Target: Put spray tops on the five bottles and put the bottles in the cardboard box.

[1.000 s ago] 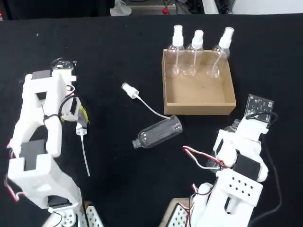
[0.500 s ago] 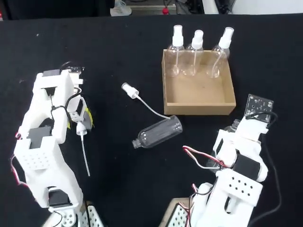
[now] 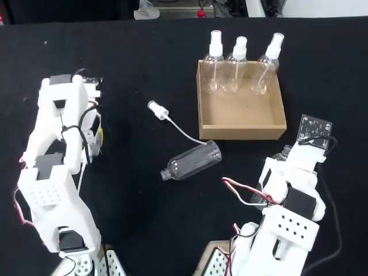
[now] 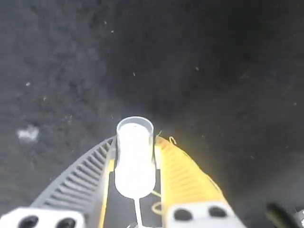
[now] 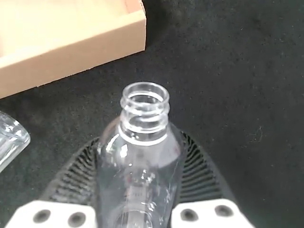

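A broad stretch of black table (image 3: 144, 52) is left open between the arms. The cardboard box (image 3: 241, 133) is set far right, with three capped bottles (image 3: 234, 72) lined along its far wall. An uncapped bottle (image 3: 192, 160) is laid by its near left corner, and a loose spray top (image 3: 157, 110) is seen near it. An open-necked bottle (image 5: 144, 109) is clamped in the right gripper (image 5: 142, 142) near the box's near right corner. A second spray top (image 4: 135, 166) is pinched in the left gripper (image 4: 135, 142), well apart from the box.

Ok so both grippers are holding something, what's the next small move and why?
Probably carry the right gripper with its bottle across toward the left gripper and its spray top. The bottle has an open neck with no top on it, and the two grippers are far apart over the table, so the parts have to meet before the top can go on.
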`<state>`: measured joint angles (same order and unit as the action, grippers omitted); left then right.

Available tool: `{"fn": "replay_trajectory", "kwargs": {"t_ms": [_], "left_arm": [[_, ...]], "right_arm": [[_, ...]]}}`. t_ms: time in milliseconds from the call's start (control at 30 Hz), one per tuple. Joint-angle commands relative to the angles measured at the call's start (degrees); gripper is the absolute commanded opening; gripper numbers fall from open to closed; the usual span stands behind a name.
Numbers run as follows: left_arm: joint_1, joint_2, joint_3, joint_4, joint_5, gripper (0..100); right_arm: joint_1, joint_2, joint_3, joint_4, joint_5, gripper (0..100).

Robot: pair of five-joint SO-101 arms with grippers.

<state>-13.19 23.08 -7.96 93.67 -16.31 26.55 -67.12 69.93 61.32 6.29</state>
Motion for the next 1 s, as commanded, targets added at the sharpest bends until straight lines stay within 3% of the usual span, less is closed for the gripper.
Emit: {"fn": "replay_trajectory", "kwargs": {"t_ms": [0,167,367,533,667,800,967], "left_arm": [[-0.04,-1.05,-5.85,3.78,1.23,3],[0.57,-7.74,3.30,0.26,4.22,3],[1.10,-27.25,23.16,-13.98,5.89,3],[2.07,-41.14,31.96,-24.70,15.12,3],[4.62,-46.24,33.01,-28.40,18.90,3],[5.14,-50.11,32.92,-31.65,23.21,3],[5.05,-55.12,32.92,-37.01,28.57,3]], "right_arm": [[-4.66,-1.80,-0.40,-1.23,0.18,1.1],[-9.67,-1.89,-1.10,-1.23,0.18,1.1],[-19.08,-1.89,-4.70,1.32,0.18,1.1],[-32.62,-1.89,-9.01,1.32,-0.26,1.1],[-44.48,-1.89,-13.05,0.53,-0.35,1.1],[-53.27,-1.27,-12.79,-8.44,-0.44,1.1],[-58.90,-1.36,-6.37,-28.84,-0.44,1.1]]}}
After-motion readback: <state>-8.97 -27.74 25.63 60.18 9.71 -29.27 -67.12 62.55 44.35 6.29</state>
